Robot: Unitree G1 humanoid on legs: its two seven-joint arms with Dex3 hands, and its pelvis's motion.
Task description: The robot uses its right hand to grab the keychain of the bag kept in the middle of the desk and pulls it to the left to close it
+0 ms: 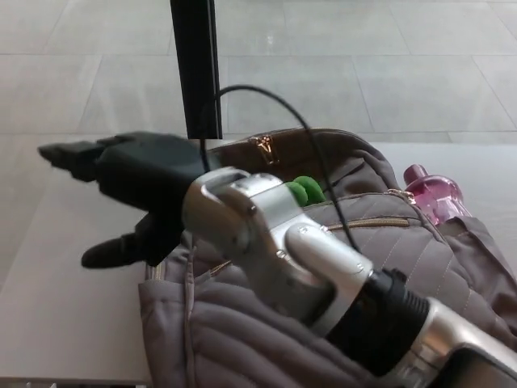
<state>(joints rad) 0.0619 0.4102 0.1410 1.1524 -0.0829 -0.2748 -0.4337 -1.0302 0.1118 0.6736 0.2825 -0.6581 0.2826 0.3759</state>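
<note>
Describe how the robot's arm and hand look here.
Only the right arm shows. The right hand is matte black with thick, blunt fingers. Behind it comes a rounded silver casing, then a black collar and more silver. A thin black cable loops over the arm. A bright green patch sits beside the casing.

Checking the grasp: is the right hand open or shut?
Open: the right hand holds nothing, its fingers spread apart at the bag's left edge.

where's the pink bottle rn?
Head view, right side: the pink bottle pokes out at the right edge of the bag, well to the right of the gold zipper pull. Only its top part shows.
</note>
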